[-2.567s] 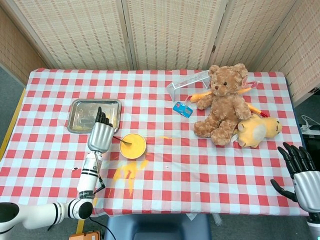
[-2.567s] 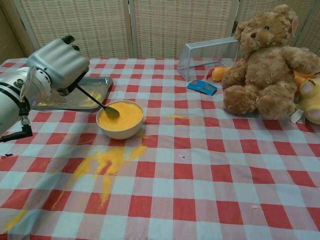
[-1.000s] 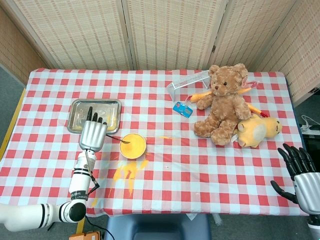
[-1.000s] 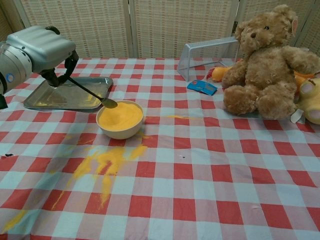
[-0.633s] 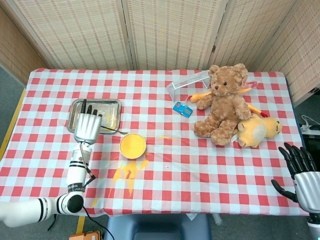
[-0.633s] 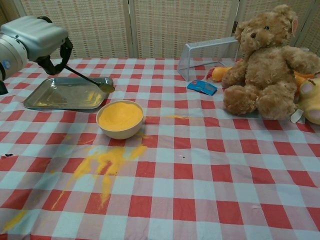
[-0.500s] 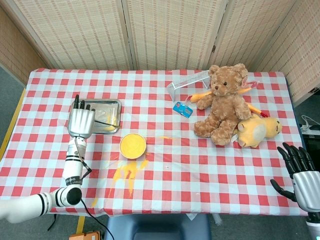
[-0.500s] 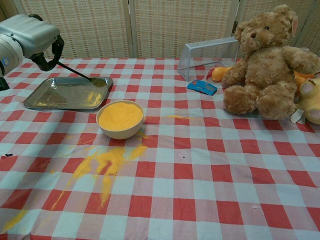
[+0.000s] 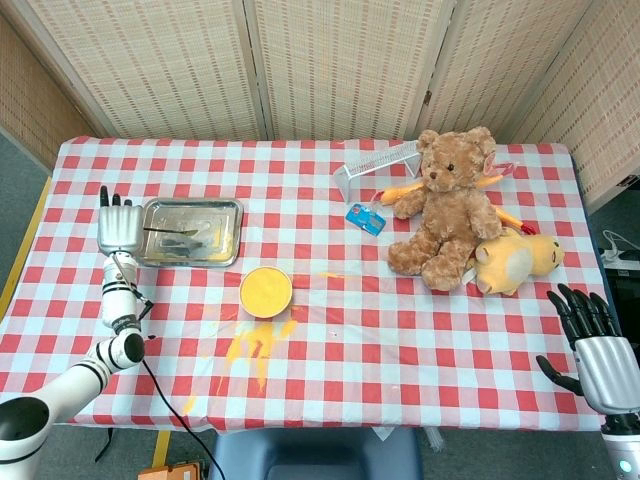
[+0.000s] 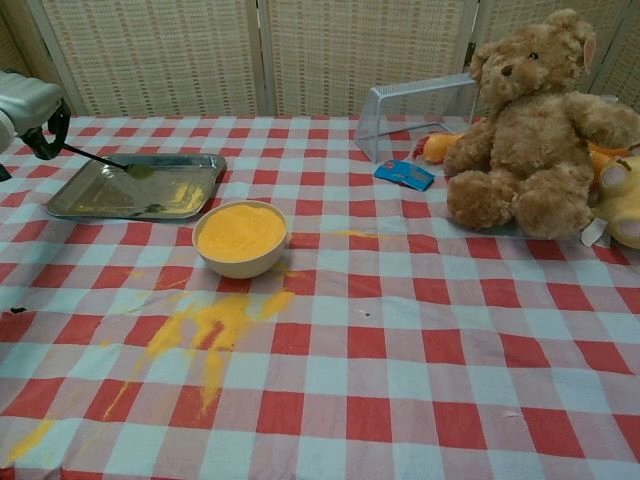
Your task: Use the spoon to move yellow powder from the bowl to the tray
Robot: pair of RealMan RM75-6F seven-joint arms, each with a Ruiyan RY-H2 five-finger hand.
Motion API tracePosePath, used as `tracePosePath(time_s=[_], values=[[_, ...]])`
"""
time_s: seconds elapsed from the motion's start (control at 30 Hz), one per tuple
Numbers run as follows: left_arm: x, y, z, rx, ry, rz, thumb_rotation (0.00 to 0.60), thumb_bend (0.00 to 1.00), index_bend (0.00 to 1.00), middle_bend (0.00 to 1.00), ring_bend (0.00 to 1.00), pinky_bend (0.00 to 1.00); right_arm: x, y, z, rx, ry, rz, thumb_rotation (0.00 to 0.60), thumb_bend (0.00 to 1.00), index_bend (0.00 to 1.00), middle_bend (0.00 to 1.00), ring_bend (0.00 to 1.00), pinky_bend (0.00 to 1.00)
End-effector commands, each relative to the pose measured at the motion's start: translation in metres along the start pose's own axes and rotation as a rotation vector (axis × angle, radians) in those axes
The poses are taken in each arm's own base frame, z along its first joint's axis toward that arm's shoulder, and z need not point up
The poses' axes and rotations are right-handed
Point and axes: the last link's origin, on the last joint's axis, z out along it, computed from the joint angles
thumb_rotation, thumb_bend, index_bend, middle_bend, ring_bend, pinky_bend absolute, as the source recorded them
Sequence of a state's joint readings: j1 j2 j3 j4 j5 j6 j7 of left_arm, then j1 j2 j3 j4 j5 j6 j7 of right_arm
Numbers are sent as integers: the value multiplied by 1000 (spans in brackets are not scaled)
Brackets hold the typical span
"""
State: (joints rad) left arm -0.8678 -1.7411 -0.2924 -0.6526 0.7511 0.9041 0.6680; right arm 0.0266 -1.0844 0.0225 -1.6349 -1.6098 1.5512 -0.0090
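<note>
head view: landmark is the tray (image 9: 231,216); everything below is placed against it.
left hand: left hand (image 9: 118,228) sits just off the tray's left edge, back of the hand facing the camera, fingers pointing up. It pinches the handle end of the spoon (image 9: 165,232). In the chest view only a slice of it (image 10: 30,105) shows at the frame's left edge, thumb and a finger closed on the handle.
spoon axis: long axis runs roughly left to right, handle at the hand, bowl end (image 10: 138,171) out over the tray's middle, above the floor of the tray (image 10: 205,160). Cannot tell whether it is touching or what load is left in it.
key relation: spoon bowl is already over the tray, so my read is that the next move needs a tip or roll of the wrist, not more travel.
powder source: bowl (image 9: 266,291) of yellow powder sits on the surface just in front and right of the tray, near its right front corner.
tray contents: streaks of yellow near its right side, so some powder has landed there.
right hand: right hand (image 9: 596,352) is far right of the tray at the surface's front corner, fingers spread, holding nothing. Left hand is much nearer.
spill: spilled powder (image 10: 205,335) lies on the cloth in front of the bowl.
</note>
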Motion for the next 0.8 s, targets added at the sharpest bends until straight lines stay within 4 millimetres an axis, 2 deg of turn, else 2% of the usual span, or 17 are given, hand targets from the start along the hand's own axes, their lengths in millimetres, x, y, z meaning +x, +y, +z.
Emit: tracePosePath(time_s=[0.03,0.17,0.2,0.27,0.33,0.43,0.5,0.63,0.73,0.8], values=[[-16,16,-2,-50,-26,-26,600,753,824,359,160,21,-2,0,2,-4,-7,-4,600,148,0,0,0,0],[-24,22,-5,-72,-26,-15,600,703,752,358,161,22,-3,0,4,-6,-7,-6,600,148,0,0,0,0],[-26,23,-6,-77,-25,-11,600,681,688,356,161,23,-3,0,4,-7,-7,-6,600,148,0,0,0,0],[-30,25,-7,-89,-31,-5,600,651,549,341,161,24,-3,0,5,-9,-7,-4,600,148,0,0,0,0],[-30,29,-8,-96,-31,-24,600,597,265,306,158,27,-4,0,5,-8,-8,-5,600,148,0,0,0,0],[-28,32,-9,-109,-32,-45,600,556,38,250,127,35,-4,-1,4,-4,-11,-5,600,148,0,0,0,0],[-25,35,-11,-121,-28,-65,600,551,0,212,102,37,-3,-1,3,-1,-8,-2,600,149,0,0,0,0],[-14,38,-18,-151,6,-86,600,522,0,163,71,42,0,-2,0,7,1,5,600,148,0,0,0,0],[-4,39,-30,-190,25,-115,600,515,0,142,58,43,2,-3,-3,16,8,13,600,148,0,0,0,0],[4,37,-48,-239,51,-135,600,513,0,127,54,44,4,-3,-5,23,12,19,600,148,0,0,0,0]])
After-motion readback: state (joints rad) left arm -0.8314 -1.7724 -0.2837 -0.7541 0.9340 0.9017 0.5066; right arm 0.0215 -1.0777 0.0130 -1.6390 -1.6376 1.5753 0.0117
